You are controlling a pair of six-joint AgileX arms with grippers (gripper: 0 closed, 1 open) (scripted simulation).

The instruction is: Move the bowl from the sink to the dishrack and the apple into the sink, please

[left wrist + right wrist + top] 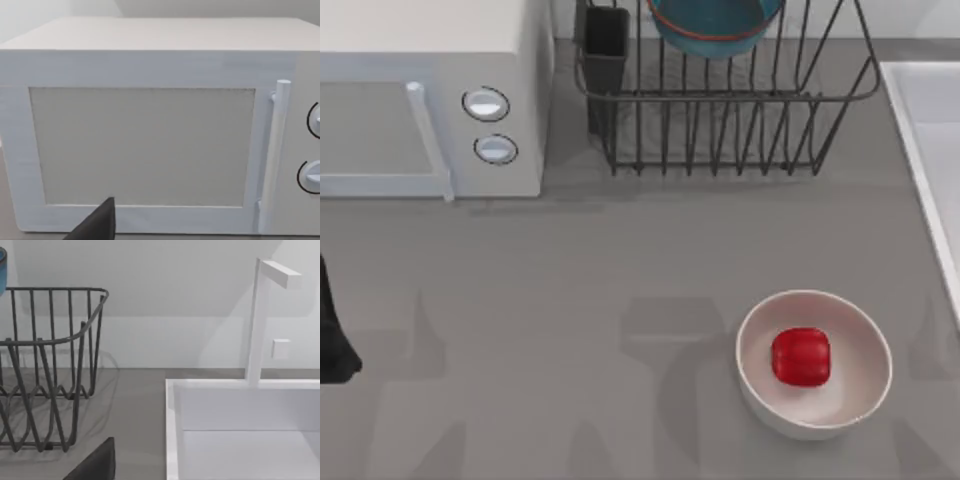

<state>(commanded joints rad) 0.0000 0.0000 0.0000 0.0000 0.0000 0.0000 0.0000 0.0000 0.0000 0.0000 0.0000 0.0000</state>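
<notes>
Fingers first: one dark tip of the left fingers (97, 225) pokes into the left wrist view, and one dark tip of the right fingers (97, 462) into the right wrist view, but whether either pair is open or closed, I cannot tell. The left arm (332, 335) is a dark shape at the top view's left edge, parked off to the side. Now the scene, big to small: the grey table (570, 300) spreads across the whole top view. At back left sits the white microwave (430, 100), door shut, bar handle upright, two round knobs at its right; the left wrist camera looks straight at that door. At the right edge, the sink (925, 130), pale with a raised white rim; the right wrist view shows its basin bare, with a white faucet (257, 320) standing behind it. Between microwave and sink, at the back, the rack (720, 110), dark wire bars with a black cup (605, 50) in its left corner. The bowl (715, 25), teal with an orange-red rim, is in that rack already. Front right, well apart from the sink, a white bowl (855, 400) on the table, and the apple (801, 357) sits inside it, red and glossy.
</notes>
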